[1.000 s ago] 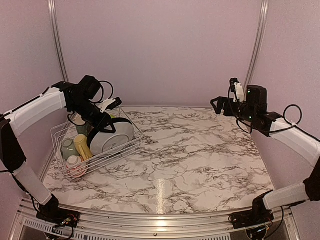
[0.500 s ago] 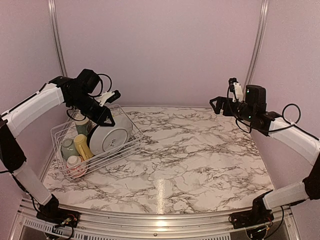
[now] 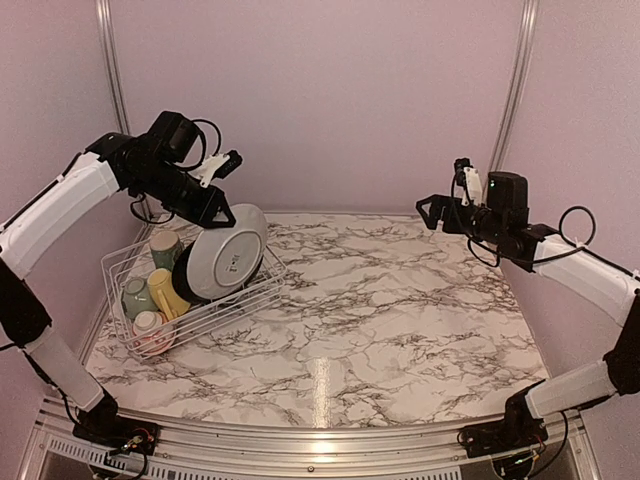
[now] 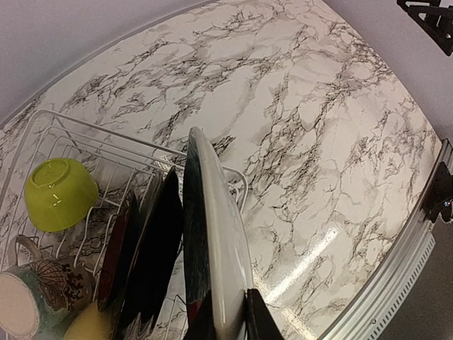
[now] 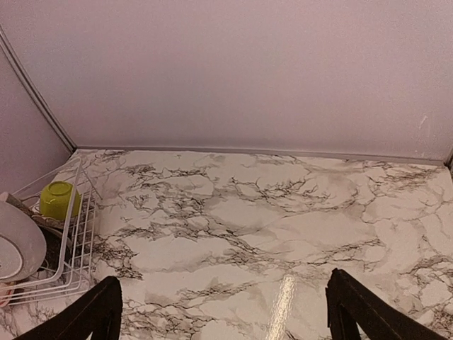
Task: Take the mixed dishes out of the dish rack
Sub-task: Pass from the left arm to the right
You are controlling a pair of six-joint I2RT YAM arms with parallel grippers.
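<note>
1. Along the surface's (image 3: 400, 330) left edge the dish rack (image 3: 118, 272) is sitting; both wrist views are showing a lime-green bowl (image 4: 60, 193) in it that the top view is not showing.
2. Arching over the rack, the left end effector (image 3: 217, 214) is pinching the cream plate (image 3: 228, 262) by its top rim, holding it tilted at the rack's right end.
3. The right end effector (image 3: 432, 212) is hovering spread wide over the surface's far right part.
4. Marble veining is covering the surface; mauve walls (image 3: 320, 100) are enclosing it.
</note>
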